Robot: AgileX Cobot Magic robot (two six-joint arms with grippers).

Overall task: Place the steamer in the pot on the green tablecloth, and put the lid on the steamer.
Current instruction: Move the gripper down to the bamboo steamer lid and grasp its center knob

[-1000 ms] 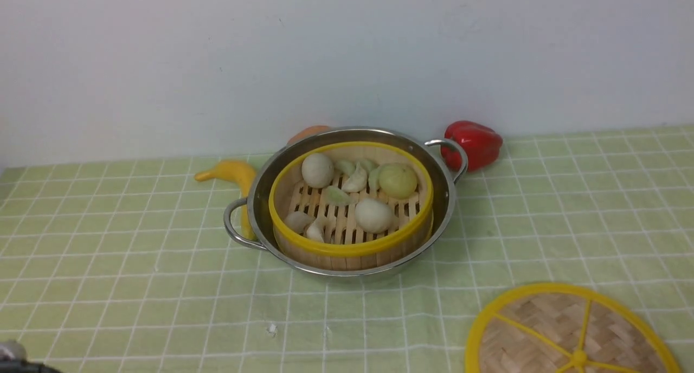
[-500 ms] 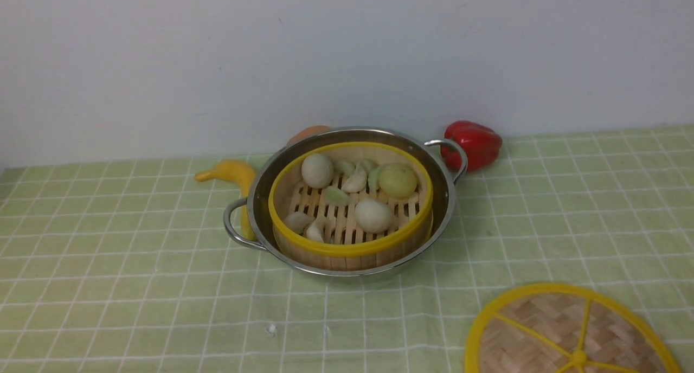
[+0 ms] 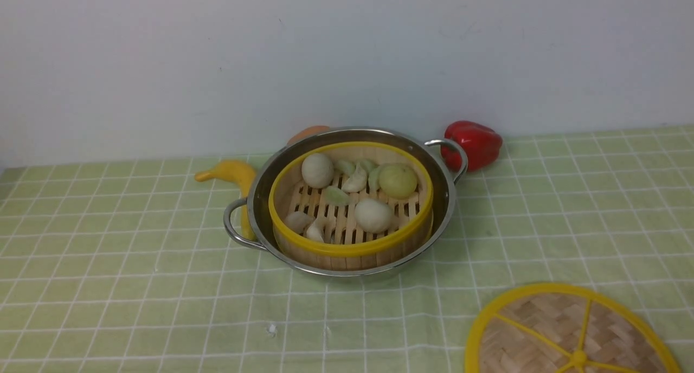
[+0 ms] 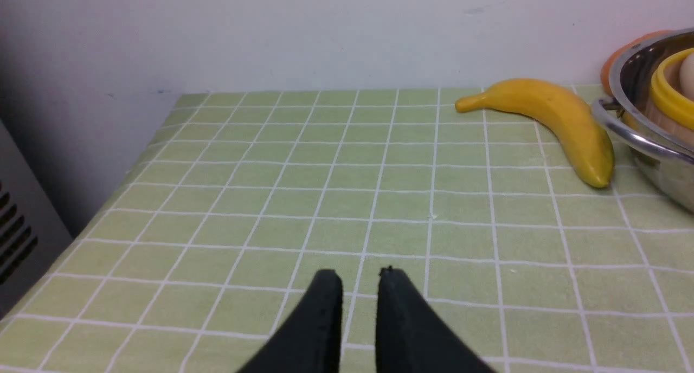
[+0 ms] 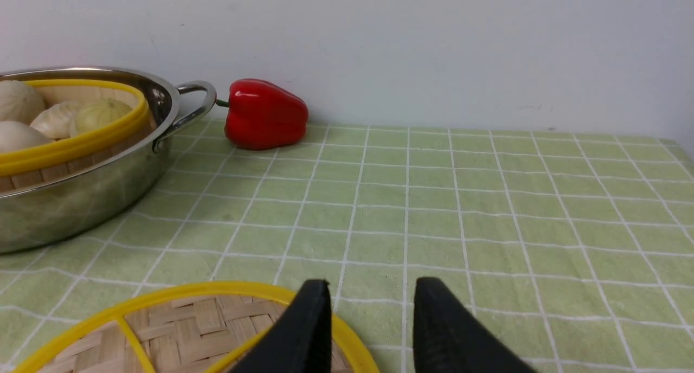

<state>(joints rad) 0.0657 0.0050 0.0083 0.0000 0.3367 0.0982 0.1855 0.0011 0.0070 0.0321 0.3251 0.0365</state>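
The steamer, a bamboo basket with a yellow rim and pale buns and dumplings, sits inside the shiny pot on the green tablecloth. The lid, a woven disc with yellow spokes, lies flat at the near right, cut off by the picture's edge. Neither gripper shows in the front view. In the left wrist view my left gripper hovers over bare cloth, its fingers a narrow gap apart and empty. In the right wrist view my right gripper stands open above the lid's far rim, holding nothing.
A yellow banana lies against the pot's left side. A red pepper sits by its right handle, and something orange peeks out behind the pot. The wall runs close behind. A grey vented panel stands past the cloth's left edge.
A dark bit of my left arm at the front view's lower left corner has gone out of sight. The pot, steamer and lid have not moved.
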